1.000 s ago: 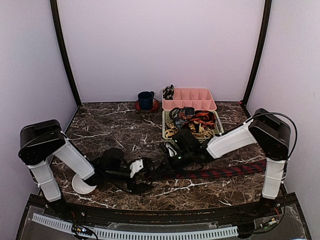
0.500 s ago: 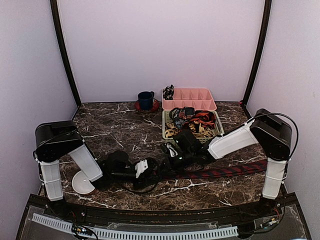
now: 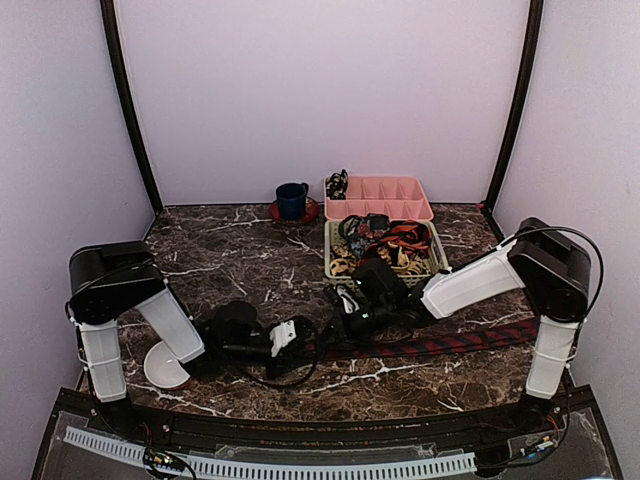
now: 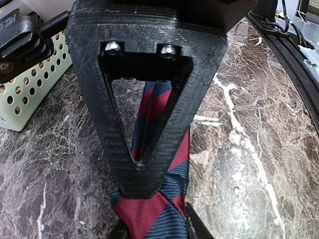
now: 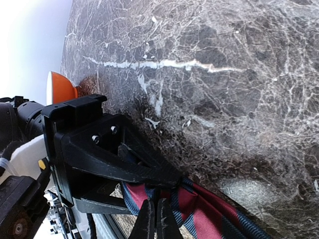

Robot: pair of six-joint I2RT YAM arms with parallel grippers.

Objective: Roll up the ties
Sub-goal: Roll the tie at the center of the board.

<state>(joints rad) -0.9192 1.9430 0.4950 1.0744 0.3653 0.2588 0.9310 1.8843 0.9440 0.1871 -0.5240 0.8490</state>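
A dark tie with red diagonal stripes [image 3: 450,343] lies along the front right of the marble table, its left end lifted between both grippers. My right gripper [image 3: 340,322] is shut on that end; in the right wrist view its fingertips [image 5: 156,221] are pinched together on the fabric [image 5: 209,214]. My left gripper [image 3: 303,338] meets it from the left. In the left wrist view the tie [image 4: 149,214] sits bunched between my left gripper's [image 4: 157,231] two fingers, which press its edges. The right gripper's triangular finger [image 4: 142,179] stands right in front, over the tie.
A green perforated basket [image 3: 335,262] of jumbled ties stands just behind the right gripper, also at the left of the left wrist view [image 4: 30,84]. Behind it is a pink divided tray [image 3: 380,197]. A blue cup [image 3: 292,198] stands at the back. A white bowl [image 3: 165,368] lies front left.
My left arm has swung its gripper right, up to the tie's end, and its jaws have narrowed onto the fabric. The right gripper has stayed shut on the tie and shifted slightly right.
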